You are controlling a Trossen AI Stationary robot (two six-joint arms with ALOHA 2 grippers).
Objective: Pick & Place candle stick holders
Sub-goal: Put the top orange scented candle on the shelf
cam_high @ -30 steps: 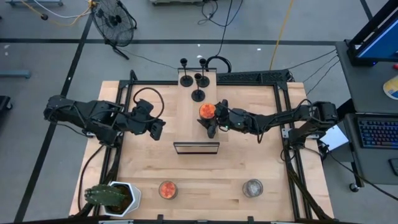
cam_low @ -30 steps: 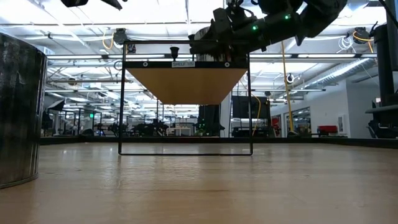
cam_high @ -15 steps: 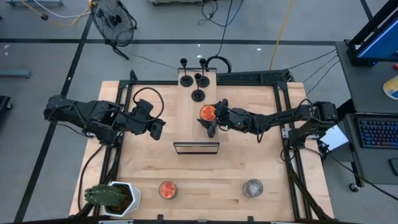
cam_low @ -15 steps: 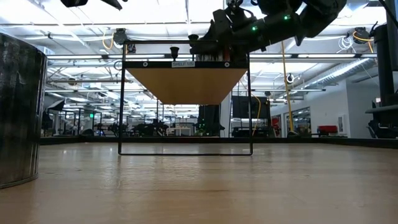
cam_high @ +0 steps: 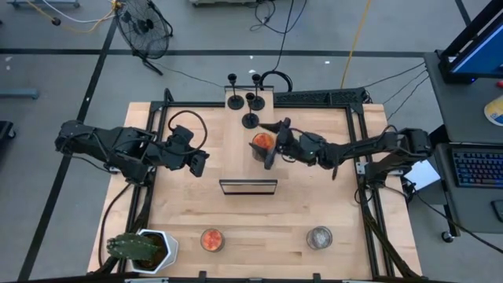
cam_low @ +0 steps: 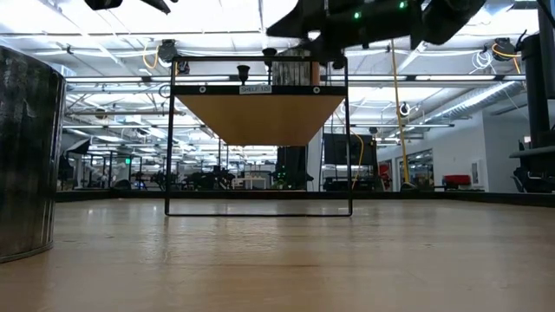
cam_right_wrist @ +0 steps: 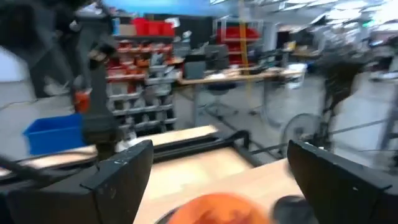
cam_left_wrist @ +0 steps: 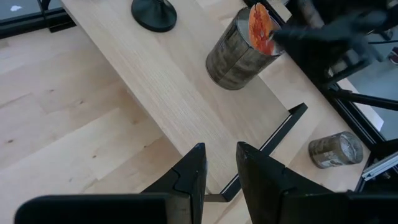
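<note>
Three black candle stick holders (cam_high: 250,119) stand on their disc bases at the far end of the raised wooden shelf (cam_high: 236,161); one base (cam_left_wrist: 153,12) shows in the left wrist view. A can with an orange top (cam_high: 258,144) stands upright mid-shelf. My right gripper (cam_high: 272,144) hovers wide open at the can, a finger on either side and above its top (cam_right_wrist: 217,208), touching nothing. My left gripper (cam_high: 198,162) waits left of the shelf, its fingers (cam_left_wrist: 221,171) a narrow gap apart around nothing.
On the table near its front edge are a potted plant (cam_high: 141,250), a second orange-topped can (cam_high: 211,239) and a grey can (cam_high: 319,237). The shelf's black frame (cam_low: 257,208) stands on the table. A dark cylinder (cam_low: 26,147) fills the low view's left.
My right gripper has risen above the can on the shelf and tipped its fingers upward, drawing slightly back toward the table's right edge. The can stays upright where it was.
</note>
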